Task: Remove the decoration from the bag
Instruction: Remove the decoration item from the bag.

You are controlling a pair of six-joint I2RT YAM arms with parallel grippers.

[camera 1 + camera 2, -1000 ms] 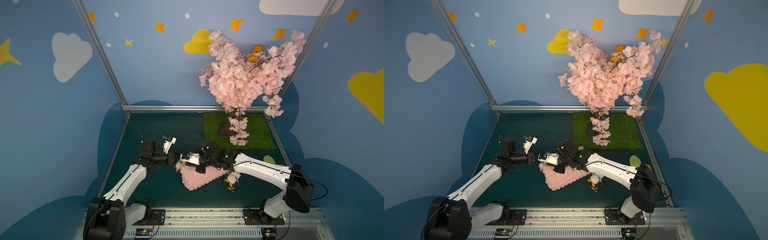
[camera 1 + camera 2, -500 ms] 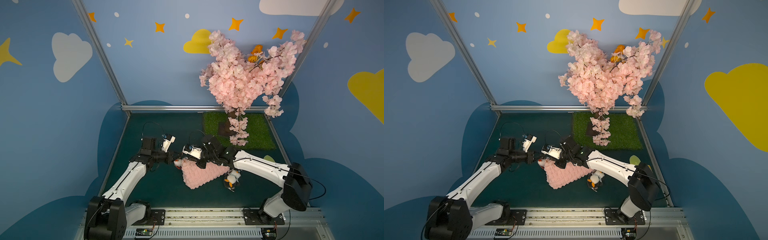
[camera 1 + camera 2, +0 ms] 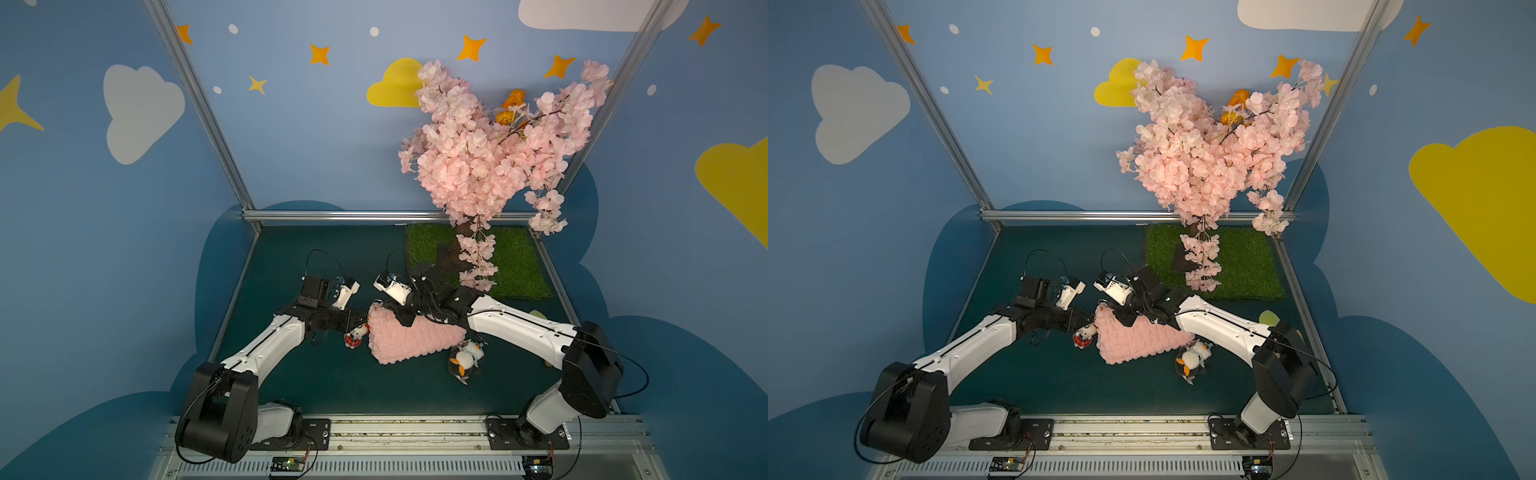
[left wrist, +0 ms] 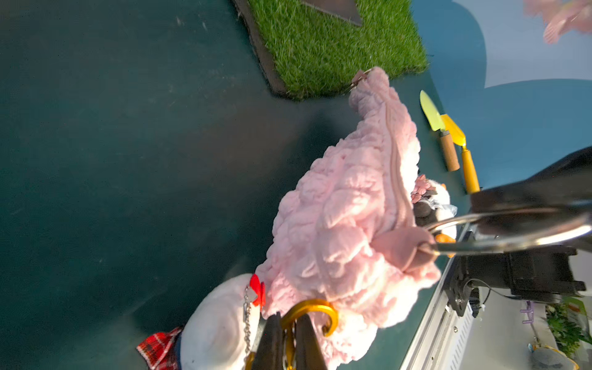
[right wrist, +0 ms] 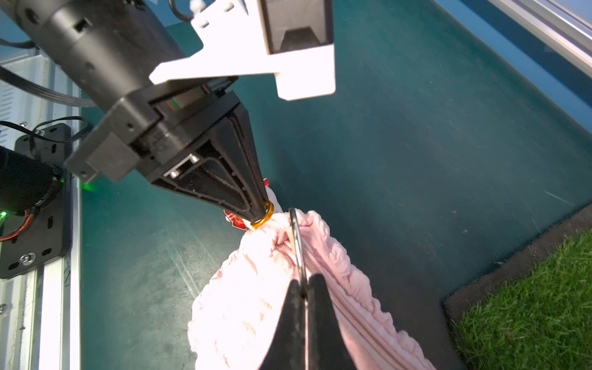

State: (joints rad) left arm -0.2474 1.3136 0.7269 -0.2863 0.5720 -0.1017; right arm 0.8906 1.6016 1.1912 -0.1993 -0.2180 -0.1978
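The pink puffy bag (image 3: pixel 411 340) (image 3: pixel 1136 338) lies on the dark green floor with its left end raised. My right gripper (image 5: pixel 304 282) (image 3: pixel 404 318) is shut on the silver ring (image 5: pixel 296 243) (image 4: pixel 512 237) at that end. A small white plush decoration (image 4: pixel 221 323) (image 3: pixel 355 334) with a red plaid scarf hangs beside the bag's corner. My left gripper (image 4: pixel 290 317) (image 5: pixel 262 211) (image 3: pixel 1090 326) is shut on its gold clip (image 4: pixel 315 309), which curves against the bag's fabric. Whether the clip is hooked to the bag I cannot tell.
A penguin plush (image 3: pixel 463 361) lies at the bag's right end. The grass mat (image 3: pixel 515 266) with the pink blossom tree (image 3: pixel 490 153) stands at the back right. Two small trowels (image 4: pixel 448 137) lie near the right wall. A metal rail (image 3: pixel 415 428) runs along the front.
The right gripper has moved the ring end of the bag toward the back. The left gripper has kept its hold on the clip and shifted slightly toward the bag.
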